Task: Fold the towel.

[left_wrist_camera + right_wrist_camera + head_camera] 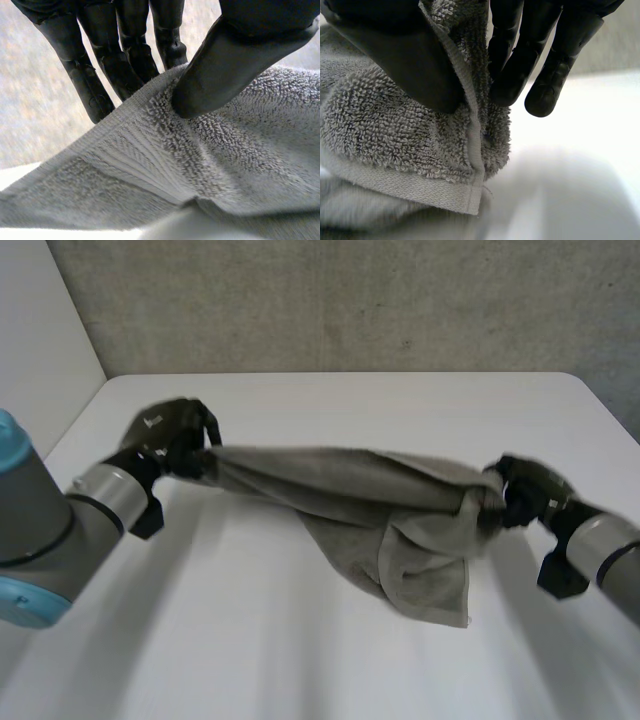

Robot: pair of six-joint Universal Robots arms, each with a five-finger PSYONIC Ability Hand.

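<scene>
A grey towel (360, 502) hangs stretched above the white table (330, 405) between my two hands, its lower part sagging to the table surface. My left hand (175, 440) is shut on the towel's left end; in the left wrist view the thumb (225, 65) presses the towel (210, 160) edge against the fingers (115, 65). At the towel's right end, my right hand (520, 492) is shut on a corner. The right wrist view shows its thumb (405, 60) and fingers (520, 70) pinching the hemmed corner of the towel (410, 145).
A grey wall (340, 300) rises behind the table's far edge. A white panel (40, 340) stands at the far left. Bare table surface lies in front of the towel and behind it.
</scene>
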